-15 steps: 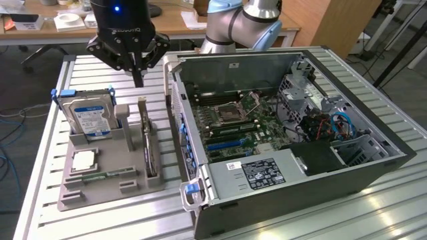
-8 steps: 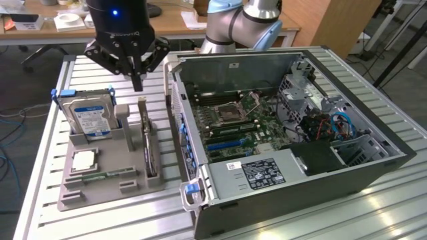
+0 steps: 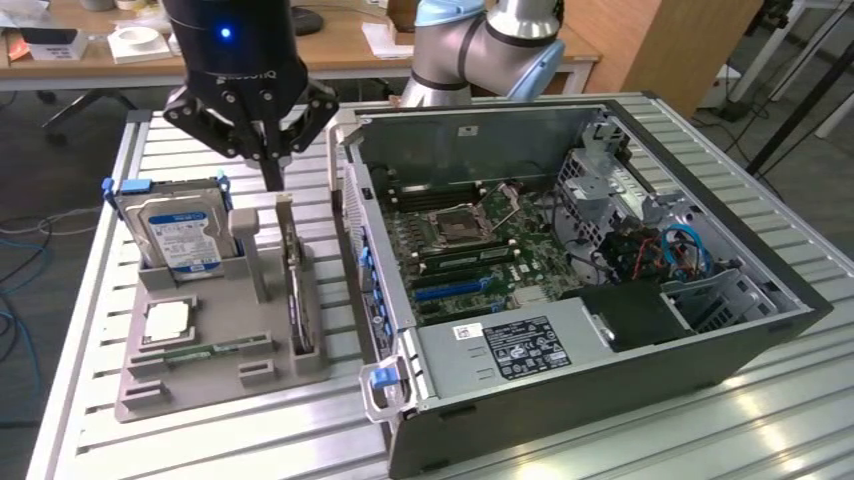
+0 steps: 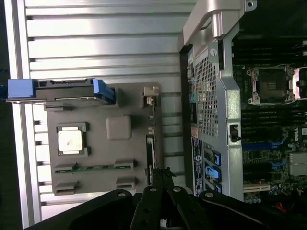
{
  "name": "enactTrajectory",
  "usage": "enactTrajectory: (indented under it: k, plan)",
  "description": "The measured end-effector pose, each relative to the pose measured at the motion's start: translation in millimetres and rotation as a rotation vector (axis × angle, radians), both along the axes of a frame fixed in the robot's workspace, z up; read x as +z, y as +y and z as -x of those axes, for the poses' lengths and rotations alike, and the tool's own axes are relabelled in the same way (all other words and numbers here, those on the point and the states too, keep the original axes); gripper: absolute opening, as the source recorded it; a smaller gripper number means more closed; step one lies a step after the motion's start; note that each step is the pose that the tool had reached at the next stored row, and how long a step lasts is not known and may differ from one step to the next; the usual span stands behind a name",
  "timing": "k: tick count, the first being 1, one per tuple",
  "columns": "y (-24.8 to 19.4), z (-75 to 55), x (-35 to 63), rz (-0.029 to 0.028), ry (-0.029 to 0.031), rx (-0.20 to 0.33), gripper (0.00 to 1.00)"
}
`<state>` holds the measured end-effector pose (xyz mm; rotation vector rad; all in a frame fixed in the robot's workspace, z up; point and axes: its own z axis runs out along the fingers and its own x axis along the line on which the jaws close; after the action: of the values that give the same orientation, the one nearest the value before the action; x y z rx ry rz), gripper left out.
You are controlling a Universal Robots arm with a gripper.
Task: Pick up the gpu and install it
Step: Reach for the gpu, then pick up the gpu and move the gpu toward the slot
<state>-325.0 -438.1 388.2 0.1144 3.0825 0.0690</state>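
Exterior view, upper left: my gripper (image 3: pixel 274 178) hangs, jaws closed on nothing, just above the gpu (image 3: pixel 300 295), which stands on edge in the grey holder (image 3: pixel 200 380) beside the open case (image 3: pixel 601 410). I'd judge a clean pick needs jaws parted and centred squarely across that thin card.

a wooden desk (image 3: pixel 340 50) stands behind the slatted metal table (image 3: pixel 747 425), over dark floor (image 3: pixel 54 170).
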Motion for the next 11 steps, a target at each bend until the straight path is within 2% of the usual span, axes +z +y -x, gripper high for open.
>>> enactTrajectory:
  k: [2, 11]
  plan:
    - [-1.2, 0.5, 0.0, 0.0000, 0.0000, 0.000, 0.10]
    - [-1.3, 0.5, 0.0, 0.0000, 0.0000, 0.000, 0.10]
